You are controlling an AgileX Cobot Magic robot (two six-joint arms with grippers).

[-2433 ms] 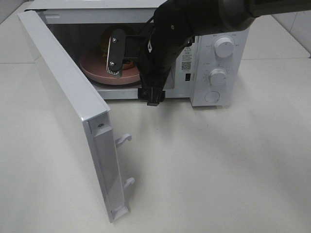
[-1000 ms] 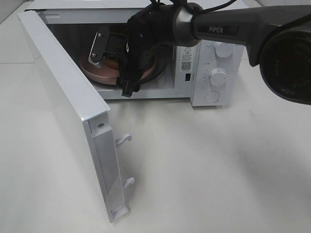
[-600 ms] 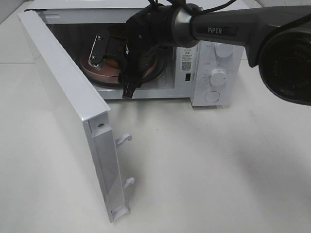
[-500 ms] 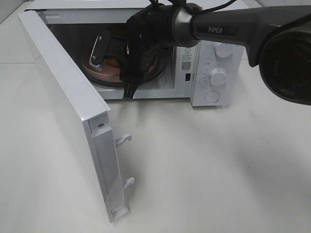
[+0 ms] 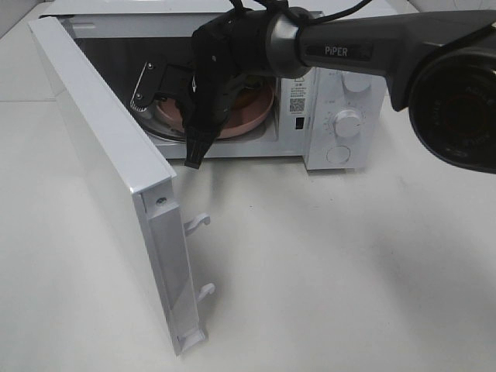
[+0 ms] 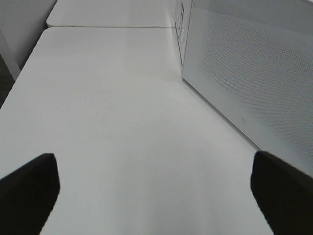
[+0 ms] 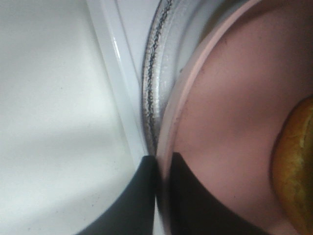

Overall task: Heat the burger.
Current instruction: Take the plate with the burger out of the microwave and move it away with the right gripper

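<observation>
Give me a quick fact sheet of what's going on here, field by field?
Microwave: door swung wide open
Pink plate: inside, on the glass turntable
Burger: on the plate, only a bun edge shows
Right gripper: fingers pinched shut on the plate's rim
Left gripper: fingers spread open, empty, above the table beside the microwave

Golden-brown burger (image 7: 296,164) sits on pink plate (image 7: 230,112) inside microwave (image 5: 333,85).

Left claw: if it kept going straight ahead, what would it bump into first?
Probably nothing: ahead of the open left claw lies only bare table. The microwave stands off to one side, though depth is unclear.
</observation>
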